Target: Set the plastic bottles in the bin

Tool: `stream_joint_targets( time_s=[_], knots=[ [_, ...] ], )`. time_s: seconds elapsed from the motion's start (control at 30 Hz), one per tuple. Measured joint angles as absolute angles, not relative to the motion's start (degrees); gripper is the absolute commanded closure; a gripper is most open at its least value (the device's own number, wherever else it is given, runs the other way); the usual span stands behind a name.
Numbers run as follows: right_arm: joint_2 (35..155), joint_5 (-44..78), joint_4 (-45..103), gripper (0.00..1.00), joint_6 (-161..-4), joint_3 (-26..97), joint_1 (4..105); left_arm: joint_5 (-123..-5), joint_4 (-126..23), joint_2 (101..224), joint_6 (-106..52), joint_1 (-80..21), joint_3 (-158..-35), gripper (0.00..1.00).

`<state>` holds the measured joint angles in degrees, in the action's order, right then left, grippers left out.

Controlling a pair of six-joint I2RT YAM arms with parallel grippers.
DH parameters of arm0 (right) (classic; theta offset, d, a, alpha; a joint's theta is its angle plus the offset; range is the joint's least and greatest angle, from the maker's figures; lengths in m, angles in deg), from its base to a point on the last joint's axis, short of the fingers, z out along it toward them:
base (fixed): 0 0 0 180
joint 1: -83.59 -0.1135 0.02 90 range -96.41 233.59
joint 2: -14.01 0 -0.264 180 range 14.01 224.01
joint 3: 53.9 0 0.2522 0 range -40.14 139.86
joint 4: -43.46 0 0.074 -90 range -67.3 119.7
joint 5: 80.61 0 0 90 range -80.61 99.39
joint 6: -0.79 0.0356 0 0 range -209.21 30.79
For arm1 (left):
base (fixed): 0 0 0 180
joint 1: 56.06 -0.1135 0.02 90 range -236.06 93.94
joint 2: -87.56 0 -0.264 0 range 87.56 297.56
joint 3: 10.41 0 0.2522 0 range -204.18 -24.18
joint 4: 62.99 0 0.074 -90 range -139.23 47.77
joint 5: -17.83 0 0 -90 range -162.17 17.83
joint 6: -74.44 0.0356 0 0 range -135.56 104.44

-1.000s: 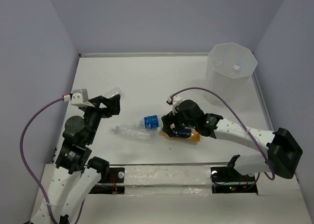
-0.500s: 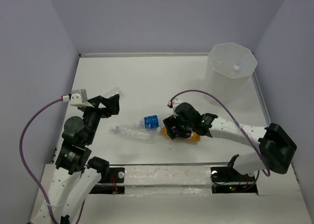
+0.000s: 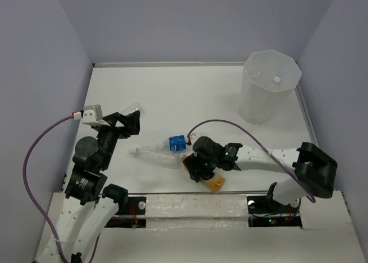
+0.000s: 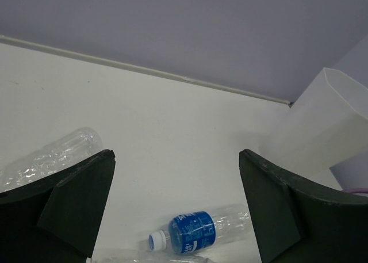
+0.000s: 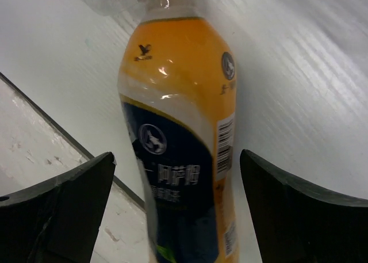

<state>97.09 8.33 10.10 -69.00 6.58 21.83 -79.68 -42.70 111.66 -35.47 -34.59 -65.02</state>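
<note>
Right wrist view is showing the right gripper (image 5: pixel 175 156) spread, straddling the orange blue-labelled plastic bottle (image 5: pixel 178 102); other bottles (image 3: pixel 154 154) are lying outside the tall white translucent bin (image 3: pixel 259 105).

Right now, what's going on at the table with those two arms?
The right gripper hangs open over the orange plastic bottle with the dark blue label, which lies near the front edge of the table, not gripped. The left gripper is open and empty. A blue-labelled clear bottle and a plain clear bottle lie mid-table; another clear bottle lies by the left arm. The tall white translucent bin stands at the far right.
</note>
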Motion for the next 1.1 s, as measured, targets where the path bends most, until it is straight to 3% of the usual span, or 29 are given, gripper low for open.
stream_joint_targets(
  time_s=[0.03,0.1,0.13,0.2,0.4,0.53,0.7,0.8,0.93,1.1],
  knots=[
    [97.7,8.4,10.0,0.26,-68.8,6.6,21.3,-79.7,-42.7,111.7,-35.5,-34.6,-65.0,0.01],
    [98.8,8.6,9.9,0.36,-68.8,6.6,20.8,-79.7,-42.7,111.7,-35.5,-34.6,-65.0,0.01],
    [99.5,8.7,9.6,0.62,-68.5,6.6,20.6,-79.7,-42.7,111.7,-35.5,-34.6,-65.0,0.01],
    [99.9,8.5,9.0,0.74,-68.4,6.6,20.5,-79.7,-42.7,111.7,-35.5,-34.6,-65.0,0.01],
    [96.6,7.8,3.8,0.76,-68.0,7.7,20.2,-79.7,-42.7,111.7,-35.5,-34.6,-65.0,0.01],
    [89.8,7.2,-2.2,0.85,-68.0,9.3,19.7,-79.6,-42.8,111.7,-35.5,-34.7,-65.0,0.01],
    [82.3,1.9,-5.2,0.86,-70.7,18.0,19.4,-79.4,-42.9,111.7,-35.5,-34.7,-65.0,0.01],
    [79.5,-7.9,0.5,0.86,-76.4,24.8,19.4,-79.2,-43.0,111.7,-35.4,-34.7,-65.0,0.01],
    [76.0,-19.9,20.6,0.86,-92.4,27.3,21.2,-79.2,-42.9,111.9,-35.5,-34.7,-65.0,0.01],
    [78.3,-23.9,39.7,0.86,-105.1,32.9,36.9,-78.8,-42.9,112.1,-35.5,-34.7,-65.0,0.01]
  ],
)
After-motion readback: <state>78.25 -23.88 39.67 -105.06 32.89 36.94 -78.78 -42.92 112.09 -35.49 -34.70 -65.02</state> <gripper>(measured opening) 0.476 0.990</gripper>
